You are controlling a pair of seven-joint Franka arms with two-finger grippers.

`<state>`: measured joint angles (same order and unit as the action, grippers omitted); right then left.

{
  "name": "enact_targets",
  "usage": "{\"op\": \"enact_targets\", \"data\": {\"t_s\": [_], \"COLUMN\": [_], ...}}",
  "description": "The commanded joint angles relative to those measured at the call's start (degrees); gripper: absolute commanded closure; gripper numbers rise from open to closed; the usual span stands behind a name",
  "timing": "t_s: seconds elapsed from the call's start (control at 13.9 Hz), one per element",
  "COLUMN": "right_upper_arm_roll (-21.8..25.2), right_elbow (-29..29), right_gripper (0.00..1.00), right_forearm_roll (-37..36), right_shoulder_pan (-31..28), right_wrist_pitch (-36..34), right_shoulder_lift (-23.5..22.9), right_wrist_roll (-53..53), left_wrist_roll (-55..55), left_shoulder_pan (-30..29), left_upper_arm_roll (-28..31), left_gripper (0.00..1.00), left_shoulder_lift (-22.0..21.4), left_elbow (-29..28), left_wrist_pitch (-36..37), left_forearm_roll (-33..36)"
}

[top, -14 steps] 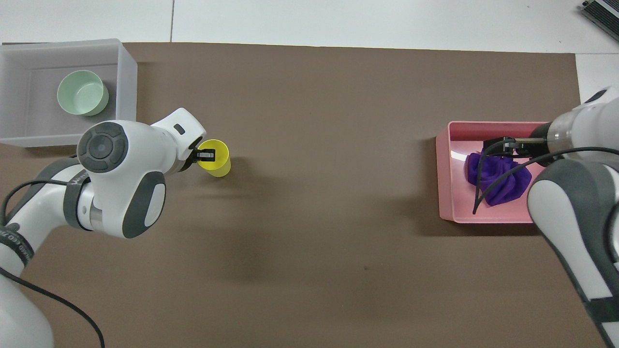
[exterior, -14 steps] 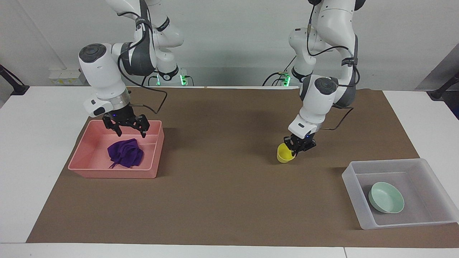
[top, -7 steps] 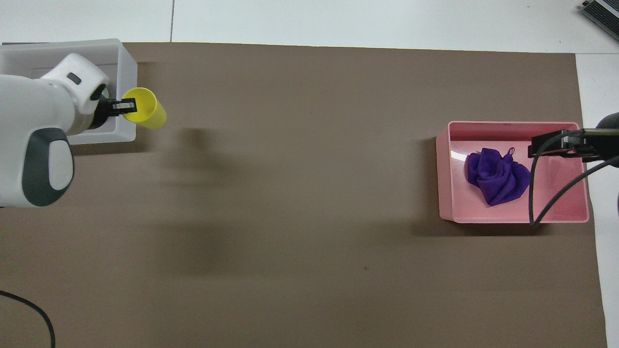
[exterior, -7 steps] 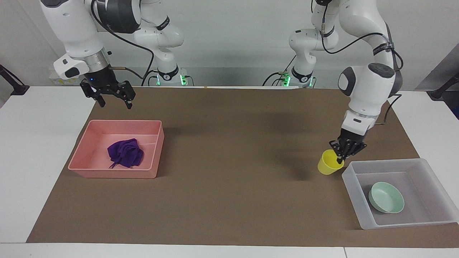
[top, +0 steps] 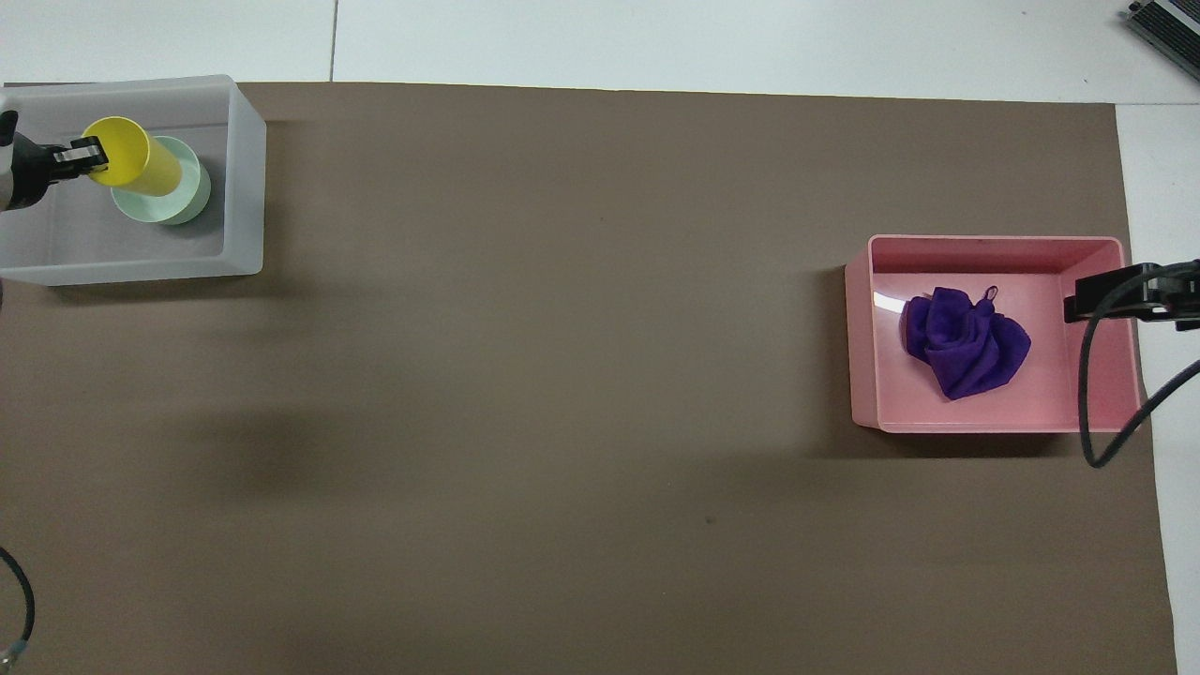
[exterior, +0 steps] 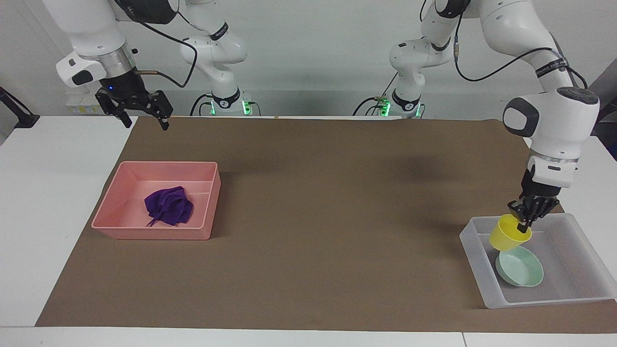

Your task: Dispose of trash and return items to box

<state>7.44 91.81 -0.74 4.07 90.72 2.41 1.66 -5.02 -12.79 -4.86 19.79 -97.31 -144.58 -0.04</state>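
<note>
My left gripper is shut on the rim of the yellow cup. It holds the cup tilted in the air over the clear box, just above the mint-green bowl that lies in the box. In the overhead view the cup overlaps the bowl inside the box, with the left gripper at its rim. The purple rag lies in the pink tray. My right gripper is open and empty, raised high over the outer end of the pink tray.
A brown mat covers the table between the pink tray and the clear box. The rag sits mid-tray. The right arm's cable hangs over the tray's outer end.
My left gripper has carried the yellow cup from the mat to over the clear box and bowl. My right gripper has risen out of the pink tray and drawn back, leaving the rag there.
</note>
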Motion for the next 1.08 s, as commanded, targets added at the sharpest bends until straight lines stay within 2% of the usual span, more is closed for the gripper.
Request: {"op": "enact_targets", "data": {"t_s": [0.0, 0.29, 0.5, 0.57, 0.72, 0.79, 0.86, 0.93, 1.01], "right_upper_arm_roll": [-0.1, -0.1, -0.1, -0.1, -0.1, -0.2, -0.2, -0.2, -0.2], "right_elbow": [-0.1, -0.1, -0.1, -0.1, -0.1, 0.0, 0.0, 0.0, 0.0], "right_gripper": [0.0, 0.0, 0.0, 0.0, 0.0, 0.0, 0.0, 0.0, 0.0], "right_forearm_roll": [-0.3, -0.4, -0.5, -0.5, -0.5, -0.5, -0.5, -0.4, -0.4], "right_shoulder_pan": [-0.7, -0.6, -0.6, -0.6, -0.6, -0.6, -0.6, -0.6, -0.6], "right_wrist_pitch": [-1.1, -0.9, -0.5, -0.5, -0.5, -0.5, -0.5, -0.5, -0.5], "right_shoulder_lift": [0.2, 0.3, 0.3, 0.3, 0.3, 0.3, 0.3, 0.3, 0.3], "right_wrist_roll": [-2.0, -3.3, -3.3, -3.2, -3.2, -3.2, -3.2, -3.2, -3.2], "left_wrist_roll": [0.5, 0.3, 0.0, 0.0, 0.3, 0.4, 0.4, 0.4, 0.5], "left_shoulder_pan": [-2.3, -2.9, -2.4, -2.6, -2.7, -2.6, -2.6, -2.1, -1.7], "left_upper_arm_roll": [-0.7, -0.7, -0.7, -0.7, -0.7, -0.7, -0.8, -0.7, -0.8], "left_gripper": [1.0, 1.0, 1.0, 0.96, 0.68, 0.5, 0.22, 0.0, 0.0], "left_shoulder_lift": [7.2, 10.9, 11.1, 11.1, 10.9, 10.7, 10.3, 9.8, 8.7], "left_elbow": [6.2, 6.0, 4.6, 4.4, 4.9, 5.5, 5.6, 5.6, 5.6], "left_wrist_pitch": [-2.9, -9.4, -10.1, -9.4, -7.0, -4.7, -3.1, -2.1, -1.2], "left_forearm_roll": [0.6, 0.0, 0.0, 0.0, 0.1, 0.6, 0.7, 0.7, 0.7]}}
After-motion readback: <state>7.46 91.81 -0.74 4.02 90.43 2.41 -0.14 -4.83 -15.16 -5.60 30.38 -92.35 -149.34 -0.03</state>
